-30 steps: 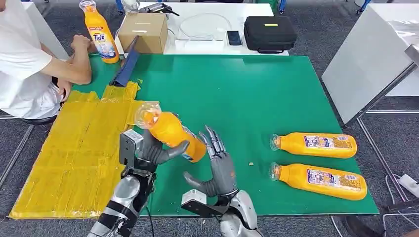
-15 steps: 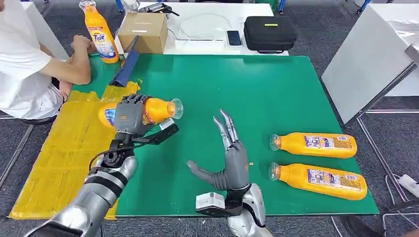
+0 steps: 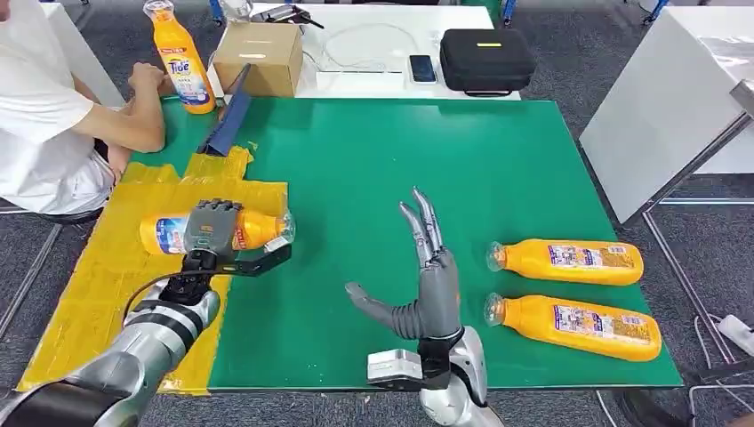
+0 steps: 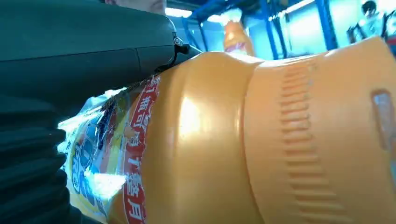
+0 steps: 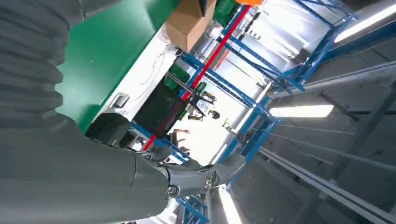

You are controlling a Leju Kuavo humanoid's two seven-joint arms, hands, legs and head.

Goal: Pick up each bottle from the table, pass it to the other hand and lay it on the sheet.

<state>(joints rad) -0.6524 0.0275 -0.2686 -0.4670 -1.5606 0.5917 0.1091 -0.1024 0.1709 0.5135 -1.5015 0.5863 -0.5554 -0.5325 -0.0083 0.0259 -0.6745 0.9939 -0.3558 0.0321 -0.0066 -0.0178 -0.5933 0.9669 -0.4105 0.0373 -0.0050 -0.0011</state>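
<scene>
My left hand [image 3: 212,229] grips an orange bottle [image 3: 251,228] lying sideways over the yellow sheet [image 3: 124,294], cap toward the green mat. The left wrist view shows the same bottle [image 4: 261,140] close up against my thumb [image 4: 88,42]. My right hand [image 3: 429,283] stands open above the green mat [image 3: 427,169], fingers straight up and thumb out, holding nothing. Two more orange bottles lie on their sides at the right of the mat, one farther [image 3: 565,261] and one nearer [image 3: 573,325]. An upright Tide bottle [image 3: 179,59] stands at the far left corner.
A person in a white shirt [image 3: 40,116] sits at the left with a forearm on the table. A blue flat object [image 3: 228,116] leans near the sheet's far edge. Behind the mat are a cardboard box [image 3: 259,57], a phone [image 3: 421,68] and a black case [image 3: 485,60].
My left hand has carried the bottle leftward and lower, from over the mat's edge to over the yellow sheet. My right hand has drifted slightly right, still open.
</scene>
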